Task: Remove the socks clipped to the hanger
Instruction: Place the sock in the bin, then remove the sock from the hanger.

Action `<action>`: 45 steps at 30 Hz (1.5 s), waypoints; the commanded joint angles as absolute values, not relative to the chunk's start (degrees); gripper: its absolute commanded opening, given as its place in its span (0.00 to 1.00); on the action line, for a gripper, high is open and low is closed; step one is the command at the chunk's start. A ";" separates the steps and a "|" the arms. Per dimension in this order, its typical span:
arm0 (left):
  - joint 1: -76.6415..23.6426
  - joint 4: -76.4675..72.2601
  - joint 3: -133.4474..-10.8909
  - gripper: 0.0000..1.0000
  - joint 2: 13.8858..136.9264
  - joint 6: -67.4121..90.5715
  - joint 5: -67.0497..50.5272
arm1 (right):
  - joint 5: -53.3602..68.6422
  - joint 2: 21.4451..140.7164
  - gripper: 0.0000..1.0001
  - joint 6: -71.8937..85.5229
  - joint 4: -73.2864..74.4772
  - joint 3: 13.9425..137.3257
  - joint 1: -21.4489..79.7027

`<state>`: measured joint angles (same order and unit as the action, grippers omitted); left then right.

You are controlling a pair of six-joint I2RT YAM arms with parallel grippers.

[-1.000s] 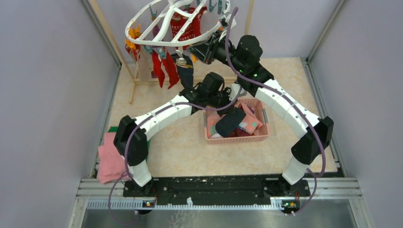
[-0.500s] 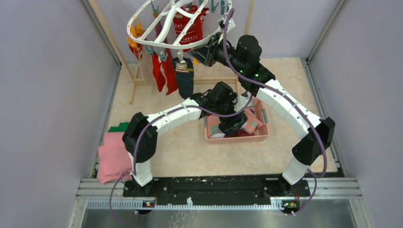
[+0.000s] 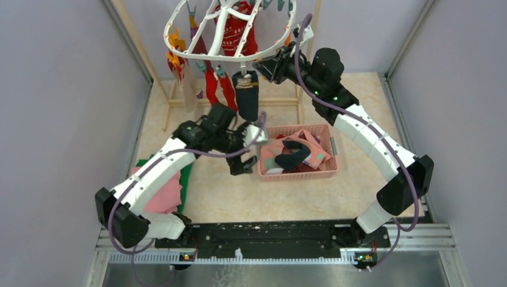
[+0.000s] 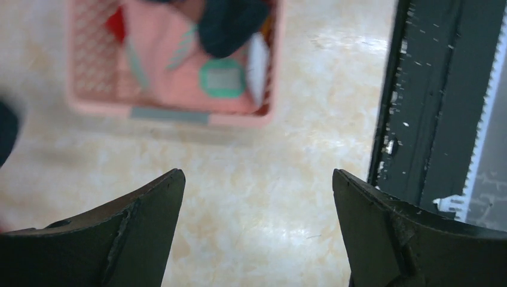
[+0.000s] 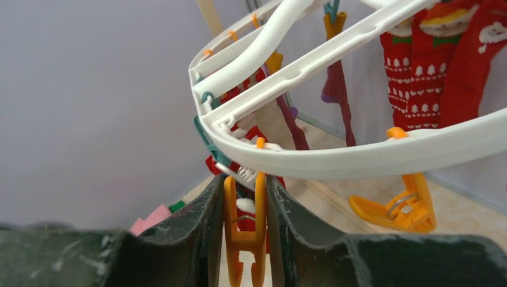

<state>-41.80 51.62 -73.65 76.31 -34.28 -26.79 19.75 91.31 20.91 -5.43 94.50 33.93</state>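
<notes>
Hanger (image 3: 197, 52), a white plastic oval ring with cross bars, hangs at the far end of a beige table (image 3: 227, 191); red socks (image 3: 239, 33) and a navy sock (image 3: 247, 98) dangle from its clips. Right gripper (image 3: 265, 62) reaches up to the ring's near rim; its wrist camera shows both fingers pressed against the sides of an orange clip (image 5: 244, 230) hanging from that rim. Left gripper (image 3: 248, 149) hovers low, just left of a pink basket (image 3: 329, 172); its jaws are spread wide over bare table. Loose socks lie in the basket, among them a dark sock (image 3: 293, 156) and a pink sock (image 3: 308, 152); a folded pink cloth (image 3: 164, 194) lies under the left arm.
</notes>
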 commanded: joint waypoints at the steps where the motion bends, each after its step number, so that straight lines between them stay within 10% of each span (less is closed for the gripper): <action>1: -27.67 52.28 -74.30 0.99 72.13 -34.59 -37.54 | 19.35 86.00 0.36 19.30 -9.78 89.84 33.84; 19: -3.88 54.72 -92.04 0.99 75.59 -29.03 -52.30 | 33.49 87.63 0.97 13.67 -32.96 64.40 33.90; 27: -2.87 51.76 -91.55 0.99 74.26 -24.13 -50.10 | 26.37 102.51 0.99 11.07 -44.66 76.25 39.47; 32: -2.07 52.99 -93.65 0.99 74.00 -24.07 -49.52 | 20.28 108.28 0.74 13.13 -53.95 78.94 40.22; 36: -1.68 52.76 -93.49 0.99 73.80 -24.02 -48.12 | 22.39 108.80 0.01 14.30 -54.42 80.45 40.61; 45: -1.45 47.03 -90.81 0.98 72.69 -19.80 -50.58 | 25.90 99.67 0.00 17.54 -54.42 71.62 40.72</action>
